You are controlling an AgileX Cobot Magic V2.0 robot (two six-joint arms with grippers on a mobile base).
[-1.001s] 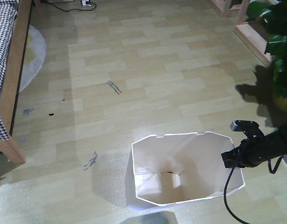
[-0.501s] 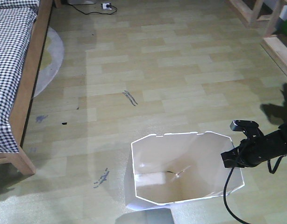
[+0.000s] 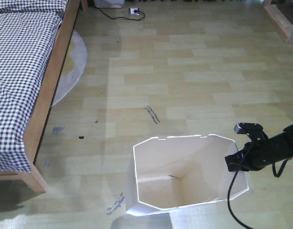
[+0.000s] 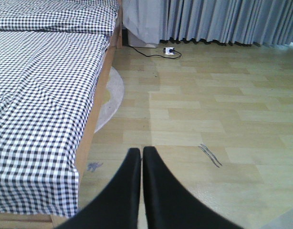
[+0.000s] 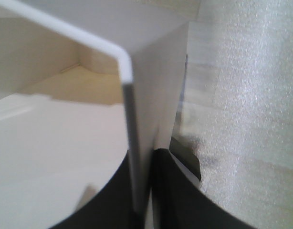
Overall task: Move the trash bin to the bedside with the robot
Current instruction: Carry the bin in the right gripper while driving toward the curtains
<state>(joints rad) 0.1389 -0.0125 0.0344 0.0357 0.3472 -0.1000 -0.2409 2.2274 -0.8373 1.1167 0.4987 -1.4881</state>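
Exterior front-facing: set high and tilted down at the floor (image 3: 208, 71). The trash bin (image 3: 147, 167) sits near, at lower centre, the bed (image 3: 22, 71) lies along the left edge, and the right arm (image 3: 280, 148) enters from the right.
Left wrist: low, facing forward along the left end effector (image 4: 141, 151), fingers together, toward the far curtains (image 4: 223, 21).
Right wrist: very close and blurred, looking along the right end effector (image 5: 146, 160) at the bin's rim.
Front and left wrist share: bed side, round rug (image 3: 70, 71), power strip (image 3: 133, 10), dark floor streak (image 3: 152, 114).
Front and right wrist share: the bin's right wall.
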